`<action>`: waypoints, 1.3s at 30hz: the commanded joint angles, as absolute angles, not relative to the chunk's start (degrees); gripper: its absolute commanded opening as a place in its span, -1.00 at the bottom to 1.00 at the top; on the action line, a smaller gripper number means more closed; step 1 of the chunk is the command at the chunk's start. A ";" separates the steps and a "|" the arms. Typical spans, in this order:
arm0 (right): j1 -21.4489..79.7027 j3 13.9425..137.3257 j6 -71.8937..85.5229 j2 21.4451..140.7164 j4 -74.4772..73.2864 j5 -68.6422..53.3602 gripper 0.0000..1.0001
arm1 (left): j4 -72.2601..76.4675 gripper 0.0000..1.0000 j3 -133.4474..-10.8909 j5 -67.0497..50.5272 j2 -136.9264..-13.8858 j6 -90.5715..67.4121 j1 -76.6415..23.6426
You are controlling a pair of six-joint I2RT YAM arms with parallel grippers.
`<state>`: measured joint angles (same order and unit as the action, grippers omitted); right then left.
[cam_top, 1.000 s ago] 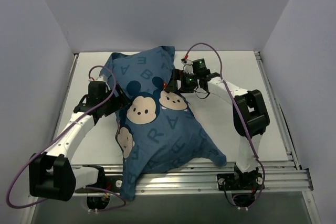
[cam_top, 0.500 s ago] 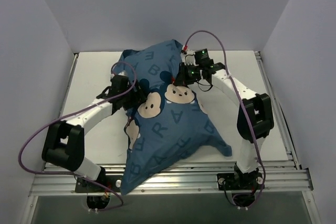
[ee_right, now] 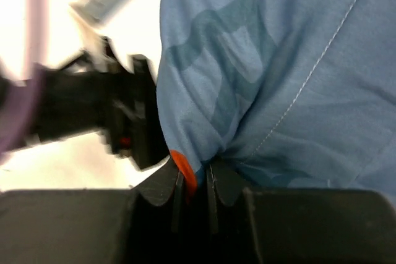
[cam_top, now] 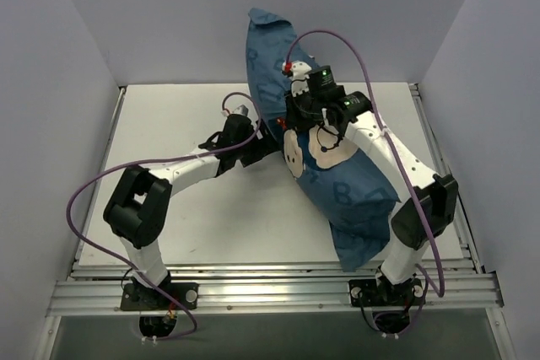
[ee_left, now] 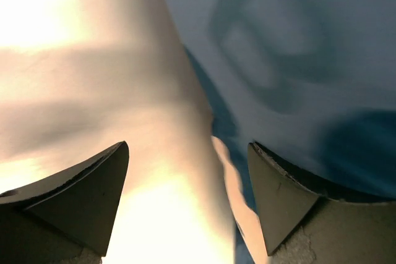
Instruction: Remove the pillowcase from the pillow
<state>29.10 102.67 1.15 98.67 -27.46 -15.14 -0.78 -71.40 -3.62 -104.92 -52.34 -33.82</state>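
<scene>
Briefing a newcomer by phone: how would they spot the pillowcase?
On the white table, look right of centre under the right arm. The pillowcase is the big blue bundle there; it alone bears dark blue letters and cartoon mouse faces.

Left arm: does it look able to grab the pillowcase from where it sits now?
Likely yes. The left arm has its jaws open with the pillowcase right against one fingertip, nothing between. The right arm already pinches the cloth nearby.

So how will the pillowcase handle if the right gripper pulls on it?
Probably floppy: the pillowcase puckers into folds where the right gripper pinches it. Likely light for its bulk, since one small pinch seems to hold its plump length tilted up.
</scene>
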 commanded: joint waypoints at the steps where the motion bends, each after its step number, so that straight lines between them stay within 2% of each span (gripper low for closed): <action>1: 30.67 93.21 1.66 98.96 -21.20 -15.47 -1.00 | 2.72 0.73 -65.50 -0.53 -99.94 -55.11 -32.35; 7: 33.04 82.72 3.95 99.49 -15.21 -15.38 -1.00 | -4.12 0.84 -50.90 6.23 -84.93 -54.49 -32.43; 12: 44.36 77.44 6.32 94.84 -13.89 -8.99 -0.97 | -15.09 0.90 -47.20 12.03 -64.80 -50.20 -33.05; 13: 45.69 76.65 6.94 93.79 -13.89 -8.27 -0.85 | -19.12 0.91 -47.63 12.82 -62.25 -49.32 -33.13; 14: 46.75 75.86 7.55 91.34 -13.89 -7.83 -0.51 | -21.07 0.91 -48.07 13.88 -57.53 -48.52 -33.13; 15: 47.45 74.54 9.04 89.93 -14.06 -7.65 -0.33 | -23.01 0.91 -48.51 15.37 -55.31 -47.04 -33.05; 16: 48.85 73.84 9.57 88.43 -14.24 -7.30 0.04 | -26.59 0.92 -49.73 16.08 -53.54 -46.15 -33.05; 19: 51.05 71.38 12.12 82.37 -15.03 -4.67 0.52 | -29.70 0.93 -51.85 17.40 -49.40 -41.85 -32.87; 25: 52.21 65.50 19.92 71.73 -19.24 9.56 0.88 | -29.72 0.94 -60.19 16.26 -56.75 -34.81 -32.00; 29: 49.32 61.89 26.27 68.30 -25.38 18.00 0.95 | -25.94 0.94 -66.69 14.60 -65.64 -31.03 -30.15; 34: 42.82 53.81 30.67 63.73 -24.27 14.69 0.96 | -18.22 0.94 -74.44 12.49 -77.75 -27.69 -27.08; 39: 32.73 45.37 31.64 62.05 -17.68 12.31 0.99 | -17.31 0.94 -73.14 7.48 -84.37 -34.44 -22.60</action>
